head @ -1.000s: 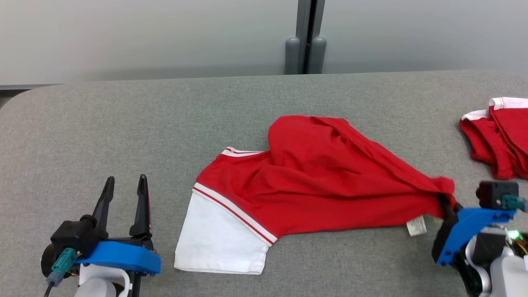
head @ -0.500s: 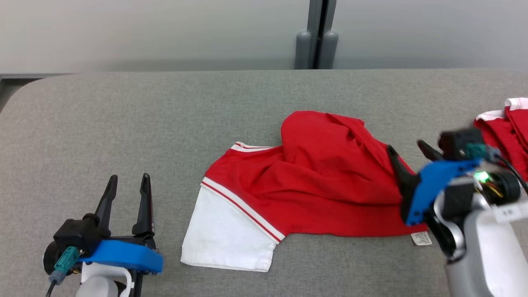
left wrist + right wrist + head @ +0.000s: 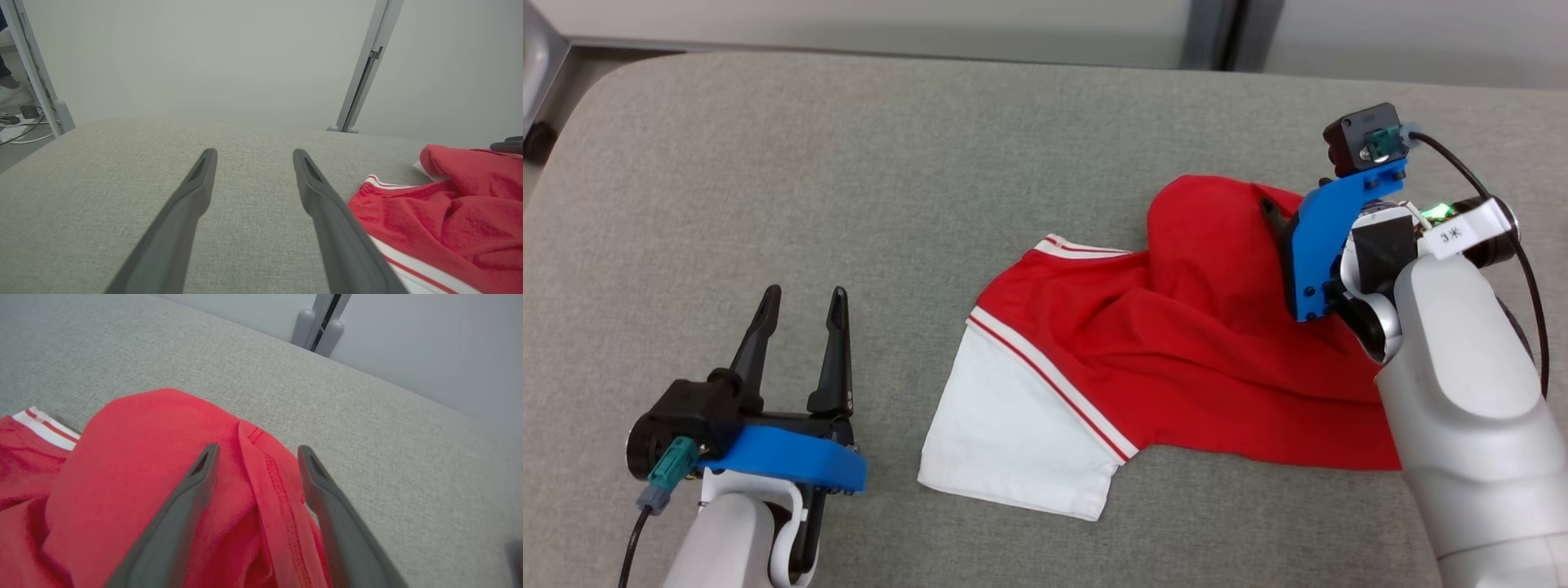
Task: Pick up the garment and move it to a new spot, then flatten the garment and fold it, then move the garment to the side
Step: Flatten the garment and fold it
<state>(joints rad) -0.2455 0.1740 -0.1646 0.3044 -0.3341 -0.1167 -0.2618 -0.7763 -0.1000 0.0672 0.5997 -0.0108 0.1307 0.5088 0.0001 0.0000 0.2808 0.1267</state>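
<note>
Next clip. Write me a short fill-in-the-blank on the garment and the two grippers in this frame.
1. The garment is red and ____.
2. The right gripper is over the garment, jaws ____.
3. The left gripper is open and holds ____.
Missing words: white; open; nothing.

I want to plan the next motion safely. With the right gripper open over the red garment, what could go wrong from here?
1. The right gripper straddles the stitched hem on a bunched hump of the garment; closing there may pinch several layers, so it lifts crumpled.
2. The left gripper hangs open over the table, apart from the white part; a one-sided pull may drag the whole garment.
</note>
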